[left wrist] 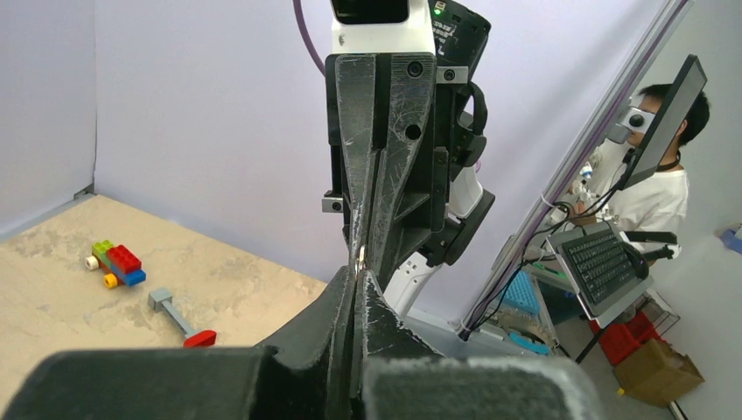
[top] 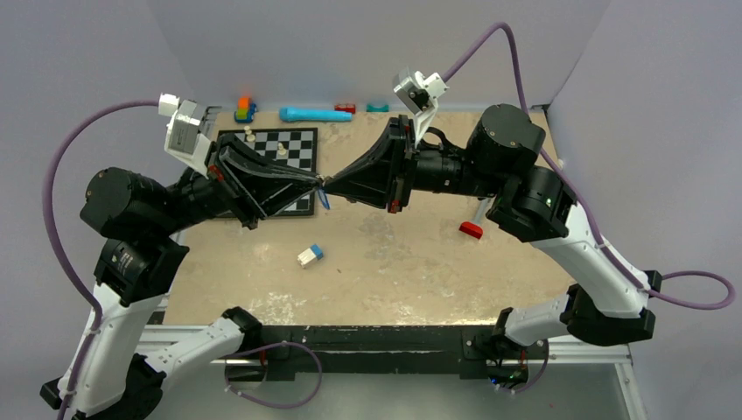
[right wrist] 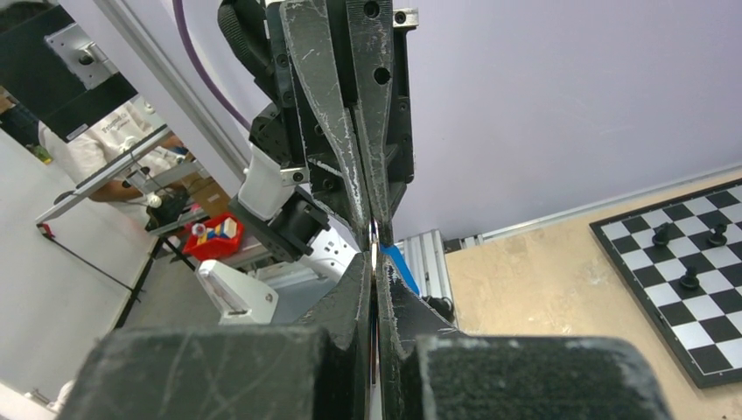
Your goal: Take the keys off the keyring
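1. Two pairs of fingers meet tip to tip in the air above the worktop (top: pixel 394 262). The left gripper (top: pixel 313 181) and the right gripper (top: pixel 334 183) are both pressed closed, with a pale glint of metal (left wrist: pixel 362 254) pinched where they touch.
2. That glint is too small to tell whether it is the keyring or the silver key, or which gripper holds which part.
3. The blue key (top: pixel 325 199) dangles free just under the meeting point, clear of the worktop. It looks not yet off the ring.
4. The step in hand is probably working a key round the ring's coil. One grip should stay firm as an anchor while the other twists in small moves along the coil, not straight apart.
5. The pinch is slight, so a hard tug could flick everything out of both tips.
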Robot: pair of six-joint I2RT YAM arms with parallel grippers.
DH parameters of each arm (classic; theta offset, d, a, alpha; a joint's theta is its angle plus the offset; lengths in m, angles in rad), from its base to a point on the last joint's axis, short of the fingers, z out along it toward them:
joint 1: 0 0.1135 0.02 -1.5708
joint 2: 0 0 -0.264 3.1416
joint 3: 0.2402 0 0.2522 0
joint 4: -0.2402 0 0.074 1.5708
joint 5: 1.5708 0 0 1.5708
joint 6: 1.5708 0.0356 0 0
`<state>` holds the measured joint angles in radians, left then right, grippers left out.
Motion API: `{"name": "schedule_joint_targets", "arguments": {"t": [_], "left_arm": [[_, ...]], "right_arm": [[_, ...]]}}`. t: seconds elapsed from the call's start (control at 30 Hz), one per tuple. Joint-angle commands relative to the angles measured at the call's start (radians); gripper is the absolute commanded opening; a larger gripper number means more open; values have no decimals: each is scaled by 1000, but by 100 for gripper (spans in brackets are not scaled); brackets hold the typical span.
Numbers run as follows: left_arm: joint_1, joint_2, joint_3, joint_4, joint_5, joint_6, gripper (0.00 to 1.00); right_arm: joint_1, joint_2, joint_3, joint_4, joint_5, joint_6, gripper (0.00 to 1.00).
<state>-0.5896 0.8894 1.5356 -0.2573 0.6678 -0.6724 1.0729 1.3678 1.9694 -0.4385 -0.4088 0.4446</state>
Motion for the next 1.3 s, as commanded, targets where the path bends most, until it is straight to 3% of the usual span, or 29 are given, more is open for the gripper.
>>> {"name": "schedule_joint_targets", "arguments": {"t": [0.0, 0.07, 0.13, 0.17, 0.27, 0.33, 0.5, 0.63, 0.87, 1.03, 1.27], "left_arm": [[-2, -9, -36, 26, -20, -13, 17], [-2, -11, -30, 11, -16, -7, 42], [-2, -7, 1, -50, -15, 27, 78], [-2, -5, 22, -90, -22, 48, 88], [-1, 3, 100, -198, -35, 124, 95], [-3, 31, 181, -292, -9, 190, 89], [-2, 177, 437, -560, 142, 330, 62], [-2, 300, 644, -769, 196, 450, 47], [-2, 331, 611, -770, 214, 464, 43], [-2, 307, 519, -681, 237, 426, 43], [-2, 283, 489, -680, 243, 430, 33]], "right_arm": [[5, -9, -4, 93, 7, 16, 0], [4, -9, -3, 87, 5, 16, 0], [5, -17, -8, 74, 8, 12, 0], [5, -23, -14, 67, 10, 9, 0], [4, -53, -52, 57, 19, 5, 0], [5, -68, -72, 36, 22, -1, 0], [4, -64, -45, -68, 16, -36, 0], [4, -55, -4, -133, 12, -59, 0], [5, -46, 19, -167, 8, -67, 0], [4, -35, 20, -177, 1, -72, 0], [4, -29, 23, -173, 0, -69, 0]]}}
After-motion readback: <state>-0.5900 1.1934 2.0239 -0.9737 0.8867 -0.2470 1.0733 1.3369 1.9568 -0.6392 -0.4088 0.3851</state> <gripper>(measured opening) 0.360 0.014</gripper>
